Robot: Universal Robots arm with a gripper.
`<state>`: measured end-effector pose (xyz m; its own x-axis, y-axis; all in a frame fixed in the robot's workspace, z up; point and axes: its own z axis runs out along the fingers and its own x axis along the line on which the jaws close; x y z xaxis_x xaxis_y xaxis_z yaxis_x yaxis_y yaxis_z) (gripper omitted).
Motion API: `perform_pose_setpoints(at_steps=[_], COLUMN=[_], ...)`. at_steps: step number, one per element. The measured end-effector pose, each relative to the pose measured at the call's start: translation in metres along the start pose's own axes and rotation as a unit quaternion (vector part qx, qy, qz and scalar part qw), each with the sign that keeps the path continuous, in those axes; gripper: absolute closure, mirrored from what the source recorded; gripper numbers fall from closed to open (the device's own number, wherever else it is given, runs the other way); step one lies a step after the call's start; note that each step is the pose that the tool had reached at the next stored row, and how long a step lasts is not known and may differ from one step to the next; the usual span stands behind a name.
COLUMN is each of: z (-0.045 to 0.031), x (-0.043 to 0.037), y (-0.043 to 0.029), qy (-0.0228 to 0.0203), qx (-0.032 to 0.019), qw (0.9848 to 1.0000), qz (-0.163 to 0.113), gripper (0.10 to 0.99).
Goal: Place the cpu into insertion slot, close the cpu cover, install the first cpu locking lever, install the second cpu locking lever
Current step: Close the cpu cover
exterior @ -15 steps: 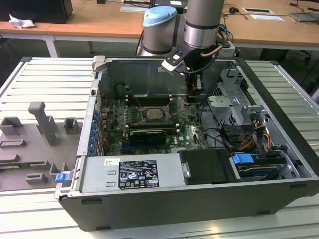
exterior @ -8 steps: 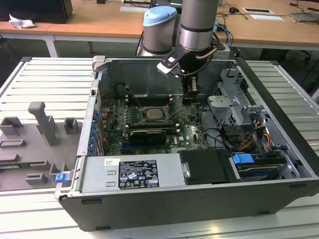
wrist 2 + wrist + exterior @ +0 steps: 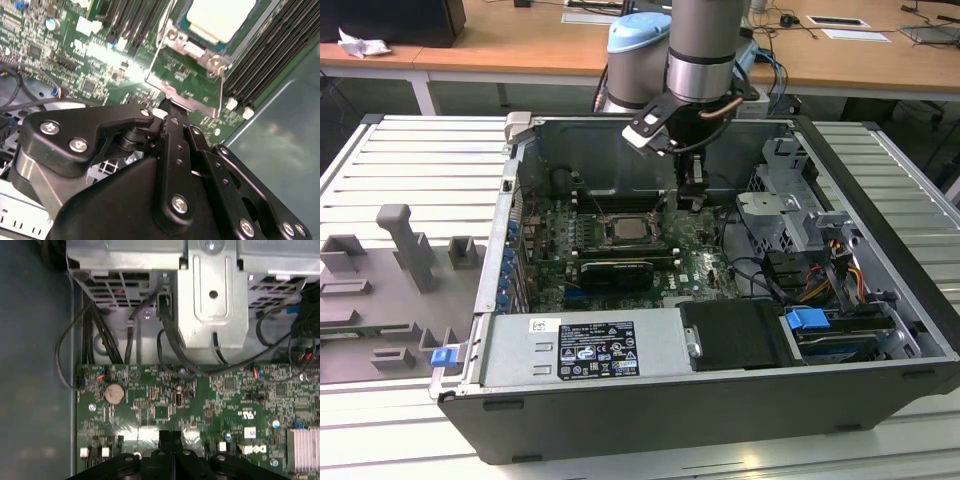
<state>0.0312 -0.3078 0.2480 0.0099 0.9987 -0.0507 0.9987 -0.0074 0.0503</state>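
Note:
The cpu (image 3: 623,229) (image 3: 222,17), a pale silver-grey square, lies in the insertion slot (image 3: 650,240) (image 3: 175,36) on the green motherboard. The cpu cover (image 3: 667,207) (image 3: 151,81), a thin silvery frame, stands raised off the slot, and green board shows through its window. My gripper (image 3: 690,200) (image 3: 167,112) (image 3: 171,437) is shut. It hangs on the exterior view's right of the slot, its black tip right at the cover's free edge. A thin wire lever (image 3: 162,25) runs beside the slot's rim.
Long black memory slots (image 3: 270,55) flank the socket. A metal drive cage (image 3: 780,215) (image 3: 212,295) with black cables (image 3: 100,335) stands close on the exterior view's right. A long black card (image 3: 615,270) and the power supply (image 3: 585,350) lie nearer the case front.

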Motion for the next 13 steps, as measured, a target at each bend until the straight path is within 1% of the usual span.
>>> perform_pose_setpoints(at_steps=[3, 11, 13], z=[-0.0002, -0.0006, -0.0006], x=[-0.0001, -0.0002, -0.0002], y=[-0.0077, -0.0208, -0.0254], qy=[0.0001, 0.0001, 0.0001], qx=[0.0000, 0.0000, 0.0000], qw=[1.0000, 1.0000, 1.0000], qz=[0.000, -0.001, -0.001], gripper=[0.980, 0.980, 0.980])
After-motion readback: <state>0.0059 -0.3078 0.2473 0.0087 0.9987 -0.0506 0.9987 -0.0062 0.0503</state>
